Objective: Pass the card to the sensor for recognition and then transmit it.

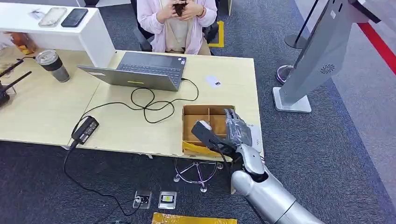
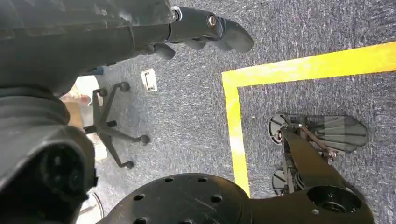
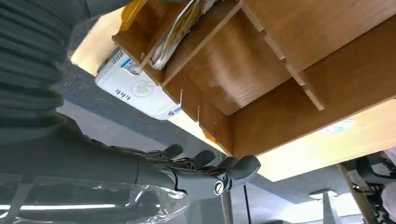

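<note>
A small white card lies flat on the light wooden table, between the laptop and a divided wooden box. My right hand hovers over the box's right side, fingers stretched out and apart, holding nothing. In the right wrist view the fingers reach along beside the box. A white card reader with a contactless symbol sits against the box's outer wall; the head view shows it as a white edge right of my hand. My left hand hangs over the carpet, holding nothing.
A person sits behind the table by an open grey laptop. A black cable and power adapter trail across the table. A steel cup stands left. A grey kiosk stand rises on the right; a chair base sits under the table.
</note>
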Robot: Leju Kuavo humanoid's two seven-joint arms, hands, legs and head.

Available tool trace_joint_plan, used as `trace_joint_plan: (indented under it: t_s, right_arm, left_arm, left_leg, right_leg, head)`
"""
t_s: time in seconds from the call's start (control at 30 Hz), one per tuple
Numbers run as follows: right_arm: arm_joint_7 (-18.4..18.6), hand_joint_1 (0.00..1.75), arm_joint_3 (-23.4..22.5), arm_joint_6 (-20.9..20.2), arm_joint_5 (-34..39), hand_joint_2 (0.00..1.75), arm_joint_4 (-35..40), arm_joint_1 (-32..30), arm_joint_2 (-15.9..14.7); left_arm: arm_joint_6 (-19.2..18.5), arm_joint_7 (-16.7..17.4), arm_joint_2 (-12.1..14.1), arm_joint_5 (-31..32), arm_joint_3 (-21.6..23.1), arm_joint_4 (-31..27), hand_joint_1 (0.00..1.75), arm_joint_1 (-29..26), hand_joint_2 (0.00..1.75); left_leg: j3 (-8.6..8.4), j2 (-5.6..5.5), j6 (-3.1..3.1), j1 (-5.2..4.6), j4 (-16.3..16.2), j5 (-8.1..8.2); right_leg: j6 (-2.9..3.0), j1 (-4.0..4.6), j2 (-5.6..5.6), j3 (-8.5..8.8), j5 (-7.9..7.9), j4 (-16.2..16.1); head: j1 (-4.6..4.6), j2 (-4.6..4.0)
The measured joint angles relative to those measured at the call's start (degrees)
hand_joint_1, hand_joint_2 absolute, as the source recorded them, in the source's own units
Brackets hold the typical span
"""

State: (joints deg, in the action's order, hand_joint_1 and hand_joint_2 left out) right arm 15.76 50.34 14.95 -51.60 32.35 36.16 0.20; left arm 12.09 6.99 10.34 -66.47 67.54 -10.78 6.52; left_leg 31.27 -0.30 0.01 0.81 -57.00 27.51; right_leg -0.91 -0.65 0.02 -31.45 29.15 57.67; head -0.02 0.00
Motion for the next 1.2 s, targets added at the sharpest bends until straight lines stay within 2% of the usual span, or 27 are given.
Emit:
trace_joint_plan:
  t_s: [0.2, 0.4, 0.7, 1.2]
  right_arm:
    - [0.4, 0.0, 0.4, -0.3, -0.6, 1.75, -1.2, 0.5, 0.0]
    - [2.5, 0.0, 0.6, -1.4, -3.0, 1.75, -2.2, 0.8, -0.2]
    - [2.5, 0.0, 0.6, -2.4, -3.7, 1.75, -3.3, 1.0, -0.7]
    - [1.6, 0.0, 0.6, -2.5, -3.4, 1.75, -5.2, 1.4, -0.8]
  left_arm:
    - [-0.3, 0.0, 0.0, 0.0, 0.0, 0.0, 0.0, 0.0, 0.0]
    - [-0.4, 0.0, 0.2, -0.1, 0.0, 0.0, 0.0, 0.0, 0.0]
    - [0.4, 0.6, 0.3, -0.2, 0.0, 0.0, 0.0, 0.0, 0.0]
    - [-0.4, 0.2, 0.3, 0.0, 0.0, 0.0, 0.0, 0.0, 0.0]
  left_leg:
    - [0.0, 0.0, 0.0, 0.0, 0.0, 0.0]
    - [0.0, 0.0, 0.0, 0.0, 0.0, 0.0]
    - [0.01, 0.0, 0.0, 0.0, 0.0, 0.0]
    - [0.01, 0.0, 0.0, 0.0, 0.0, 0.0]
  right_leg:
    - [0.0, 0.0, 0.0, 0.0, 0.0, 0.0]
    - [0.0, 0.0, 0.01, -0.01, 0.0, 0.0]
    - [0.0, 0.0, 0.01, -0.02, 0.0, 0.0]
    - [0.0, 0.0, 0.01, -0.03, 0.0, 0.0]
  head:
    - [0.0, 0.0]
    - [0.0, 0.0]
    - [0.0, 0.0]
    - [0.0, 0.0]
